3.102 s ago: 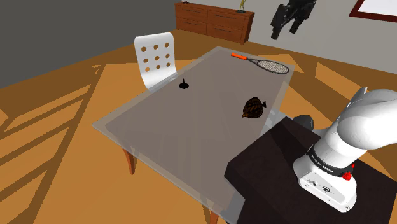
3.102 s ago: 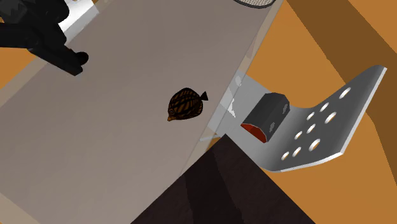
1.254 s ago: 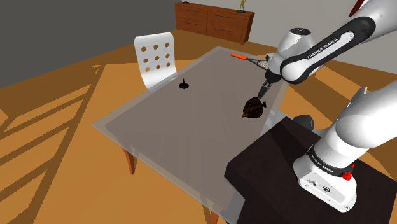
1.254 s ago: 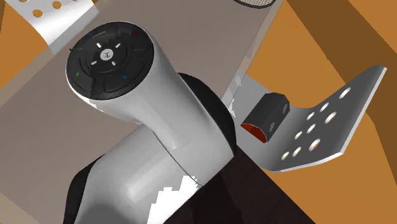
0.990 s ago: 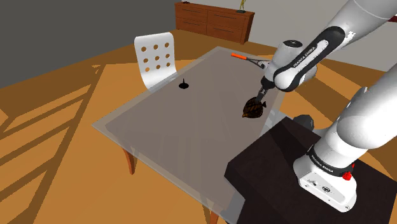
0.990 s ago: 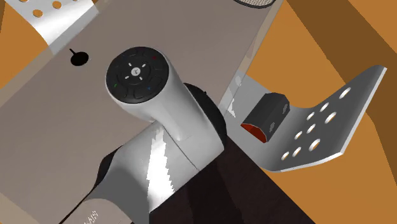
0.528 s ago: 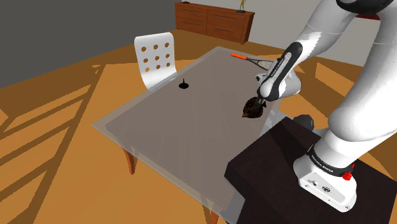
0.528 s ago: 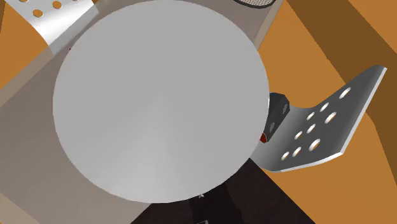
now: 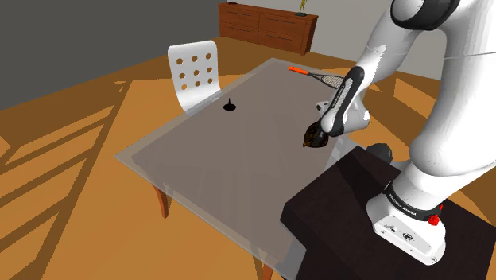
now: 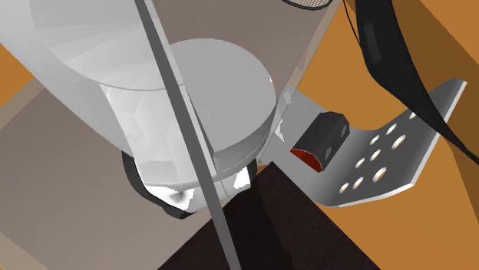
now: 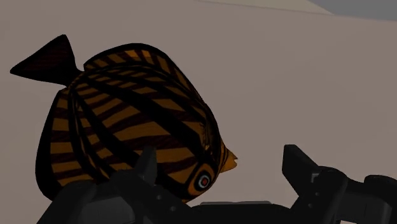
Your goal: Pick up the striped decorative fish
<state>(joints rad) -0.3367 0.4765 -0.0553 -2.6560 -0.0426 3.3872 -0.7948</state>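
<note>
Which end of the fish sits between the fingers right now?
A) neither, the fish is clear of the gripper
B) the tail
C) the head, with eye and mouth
C: in the wrist view the fish's eye and mouth lie between the gripper's fingers, which stand apart, and the black tail points away from them.

Directional light; slanted shadow bands across floor; bright glints on arm; striped fish dimly lit.
</note>
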